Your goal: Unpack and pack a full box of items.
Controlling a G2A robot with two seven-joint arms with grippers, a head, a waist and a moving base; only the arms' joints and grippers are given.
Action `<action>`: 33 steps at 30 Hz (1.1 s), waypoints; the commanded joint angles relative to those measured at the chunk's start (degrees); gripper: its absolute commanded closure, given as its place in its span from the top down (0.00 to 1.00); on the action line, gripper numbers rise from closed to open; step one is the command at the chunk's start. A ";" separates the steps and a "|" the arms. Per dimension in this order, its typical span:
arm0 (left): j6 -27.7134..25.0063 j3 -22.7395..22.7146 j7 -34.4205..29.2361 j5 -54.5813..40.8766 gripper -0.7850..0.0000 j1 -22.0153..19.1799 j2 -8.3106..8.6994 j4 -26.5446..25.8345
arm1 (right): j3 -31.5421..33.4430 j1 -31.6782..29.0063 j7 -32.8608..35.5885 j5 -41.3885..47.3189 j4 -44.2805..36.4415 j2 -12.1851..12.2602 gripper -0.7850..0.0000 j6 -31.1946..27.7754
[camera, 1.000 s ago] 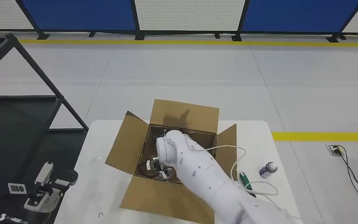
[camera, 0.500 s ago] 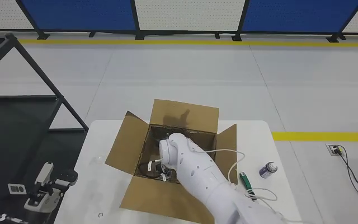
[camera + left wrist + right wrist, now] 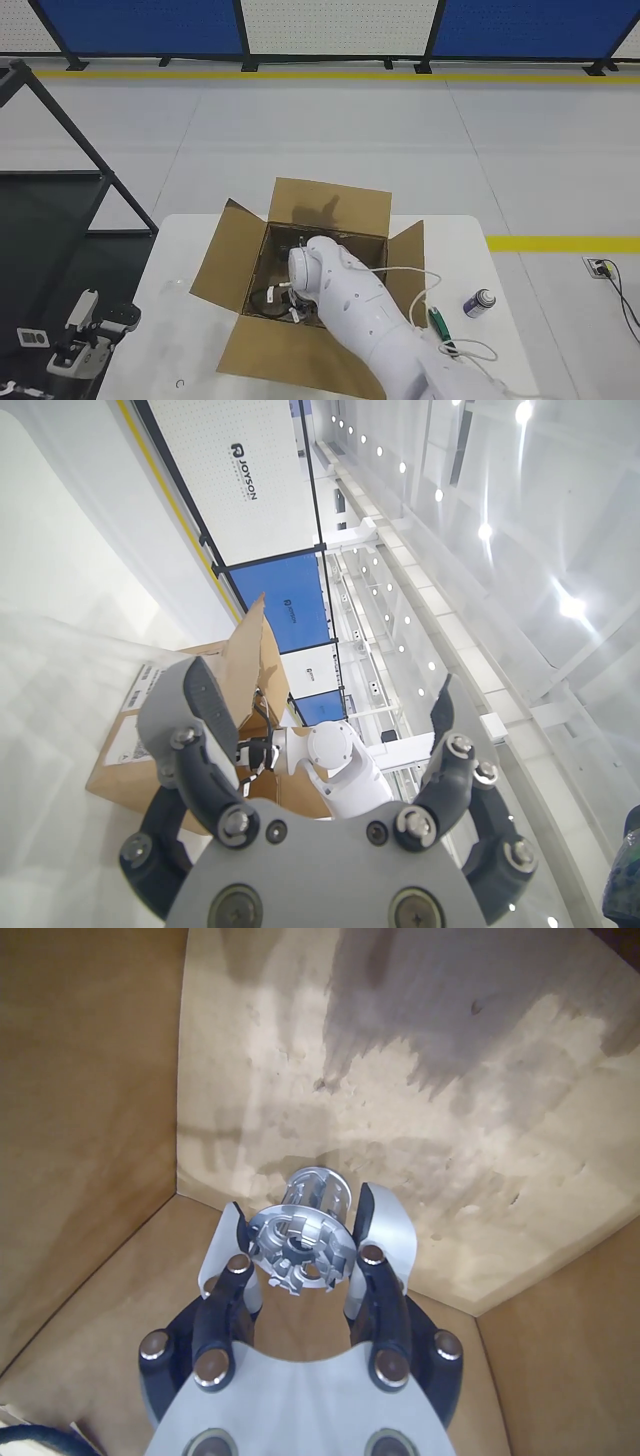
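Nearest, off the left edge of the bench (image 3: 175, 300), the left gripper (image 3: 324, 680) is held raised. Its fingers are spread wide with nothing between them, and it faces the labelled left side of the box (image 3: 125, 770).

On the near right of the bench lies a green-handled tool (image 3: 438, 322). Just right of it and a little farther off stands a spray can (image 3: 480, 302), upright and apart from the box's right flap.

The cardboard box sits in the middle of the bench with all four flaps folded outward. The right arm (image 3: 350, 310) comes from the near right, crosses the near flap and goes down into the box.

Inside, the right gripper (image 3: 302, 1205) is closed on a silvery metal part (image 3: 300, 1253). The part has a round flange with cut-outs and a slotted cylinder behind it. One finger presses on each side of the flange's rim, and the cylinder points away from the wrist. The part is held close to a pale, scuffed inner face of the box, near a corner where three cardboard faces meet. Whether it touches the cardboard is hard to judge from this angle.

Left of the bench stands a black frame (image 3: 60, 120). Beyond the box's far flap the pale floor runs to a yellow line (image 3: 300, 74), with blue and white partition panels (image 3: 140, 25) behind it.
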 commanded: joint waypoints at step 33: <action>-3.26 4.85 3.32 4.99 1.00 4.45 -0.51 -4.52 | 6.68 -3.42 -9.20 -6.49 -19.28 8.23 0.00 6.98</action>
